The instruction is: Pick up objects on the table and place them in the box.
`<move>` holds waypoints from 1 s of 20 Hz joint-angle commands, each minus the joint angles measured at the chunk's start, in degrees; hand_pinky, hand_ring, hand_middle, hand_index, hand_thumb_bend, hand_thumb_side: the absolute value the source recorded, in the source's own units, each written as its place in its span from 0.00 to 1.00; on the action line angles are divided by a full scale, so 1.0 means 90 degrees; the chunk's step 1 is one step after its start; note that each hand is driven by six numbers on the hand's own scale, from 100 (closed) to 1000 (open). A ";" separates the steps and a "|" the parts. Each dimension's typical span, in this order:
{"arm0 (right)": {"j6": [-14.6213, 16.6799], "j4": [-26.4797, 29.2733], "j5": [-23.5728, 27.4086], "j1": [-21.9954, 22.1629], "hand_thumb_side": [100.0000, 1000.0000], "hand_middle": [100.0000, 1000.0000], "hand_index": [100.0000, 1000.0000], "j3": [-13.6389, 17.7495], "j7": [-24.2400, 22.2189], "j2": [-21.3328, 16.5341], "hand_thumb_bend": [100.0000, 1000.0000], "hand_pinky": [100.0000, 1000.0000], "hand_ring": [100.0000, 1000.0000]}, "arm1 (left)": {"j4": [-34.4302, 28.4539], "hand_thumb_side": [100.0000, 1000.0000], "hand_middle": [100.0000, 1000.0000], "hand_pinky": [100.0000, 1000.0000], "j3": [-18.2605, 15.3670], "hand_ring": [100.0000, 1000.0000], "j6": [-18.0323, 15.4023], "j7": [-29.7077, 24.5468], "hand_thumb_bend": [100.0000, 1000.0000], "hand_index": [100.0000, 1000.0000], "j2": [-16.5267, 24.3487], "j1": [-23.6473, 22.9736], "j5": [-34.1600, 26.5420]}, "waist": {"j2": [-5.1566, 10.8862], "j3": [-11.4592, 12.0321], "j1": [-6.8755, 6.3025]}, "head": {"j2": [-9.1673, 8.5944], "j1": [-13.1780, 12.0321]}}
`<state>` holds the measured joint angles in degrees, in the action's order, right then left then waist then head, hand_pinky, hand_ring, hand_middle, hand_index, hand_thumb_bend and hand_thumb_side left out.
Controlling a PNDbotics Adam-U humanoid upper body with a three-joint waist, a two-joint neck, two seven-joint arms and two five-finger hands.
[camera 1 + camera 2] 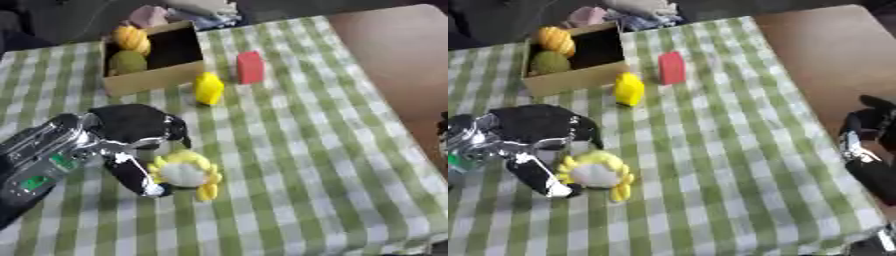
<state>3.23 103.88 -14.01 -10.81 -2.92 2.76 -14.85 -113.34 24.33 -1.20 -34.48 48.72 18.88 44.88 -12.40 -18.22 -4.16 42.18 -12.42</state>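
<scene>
A yellow and white plush toy (187, 173) lies on the checked cloth at lower left. My left hand (131, 131) is over it, fingers and thumb spread open by its left side. A yellow block (208, 88) and a red block (250, 67) stand just right of the cardboard box (153, 79). Inside the box are an orange round thing (131, 38) and an olive green one (128, 61). My right hand (868, 145) shows at the right edge over the bare table, away from the objects; its fingers are unclear.
The green and white checked cloth (306, 150) covers most of the table; bare brown tabletop (833, 55) lies to the right. Pink and grey cloth things (175, 14) sit behind the box, past the far edge.
</scene>
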 commanded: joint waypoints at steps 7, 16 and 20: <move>0.0018 0.0100 0.0019 -0.0096 0.35 0.59 0.81 -0.0006 -0.0048 -0.0063 0.00 0.56 0.61 | 0.0450 0.29 0.65 0.65 0.0121 0.59 -0.0113 0.0095 0.37 0.76 -0.0232 0.0134 0.0387 | -0.0002 -0.0012 -0.0032 | -0.0136 0.0011; 0.0016 0.0098 0.0021 -0.0086 0.35 0.59 0.81 0.0007 -0.0041 -0.0053 0.00 0.56 0.61 | 0.0589 0.00 0.35 0.38 0.0073 0.31 0.0029 0.0798 0.18 0.49 -0.0289 0.0154 0.0514 | -0.0006 0.0000 -0.0020 | -0.0140 0.0015; 0.0012 0.0099 0.0019 -0.0077 0.35 0.59 0.81 0.0023 -0.0029 -0.0052 0.00 0.56 0.61 | 0.0505 0.00 0.31 0.36 -0.0115 0.27 0.0293 0.1174 0.13 0.45 -0.0248 0.0088 0.0323 | -0.0008 0.0010 -0.0016 | -0.0148 0.0031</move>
<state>3.30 103.88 -14.00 -11.09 -2.92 2.43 -14.82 -107.83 24.61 0.82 -25.04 45.30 19.37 48.36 -12.40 -18.21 -4.16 41.70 -12.36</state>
